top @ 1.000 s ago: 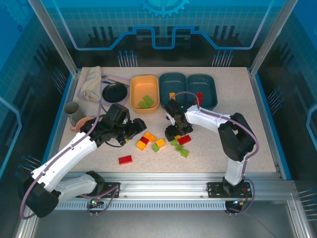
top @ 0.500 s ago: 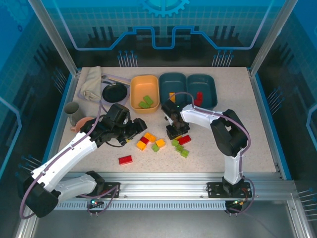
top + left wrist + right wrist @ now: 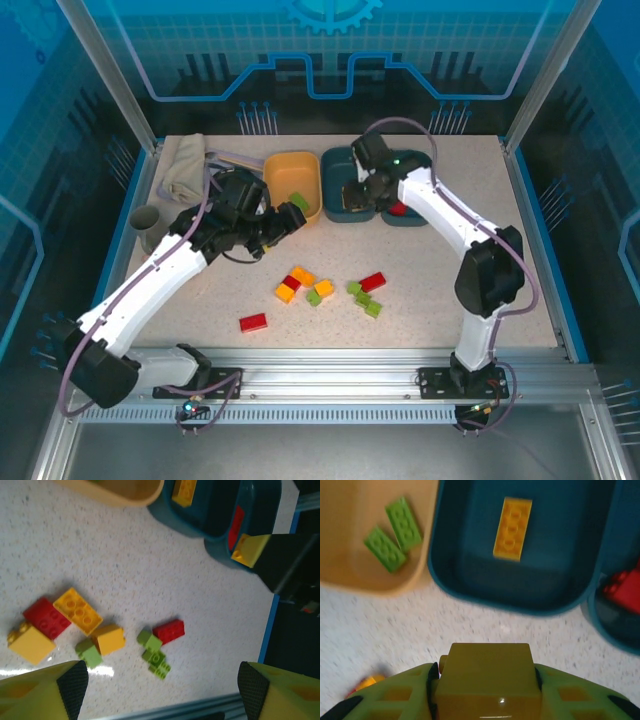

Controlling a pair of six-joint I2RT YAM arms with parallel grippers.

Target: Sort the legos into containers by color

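Right jaws, yellow lego, now by teal tub

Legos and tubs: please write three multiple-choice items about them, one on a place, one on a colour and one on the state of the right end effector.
1. Where do the two green flat bricks lie?
A. in the orange-yellow tub
B. in a teal one
C. outside every tub

2. What colour is the brick inside the middle teal tub?
A. red
B. orange-yellow
C. green

3. How is the right end effector?
A. open and empty
B. shut on a yellow brick
C. shut on a red piece

Answers:
1 A, as the right wrist view shows both green pieces on the orange-yellow floor.
2 B, as that piece is plainly orange-yellow against the teal floor.
3 B, as the right wrist view shows a yellow block clamped between the fingers.
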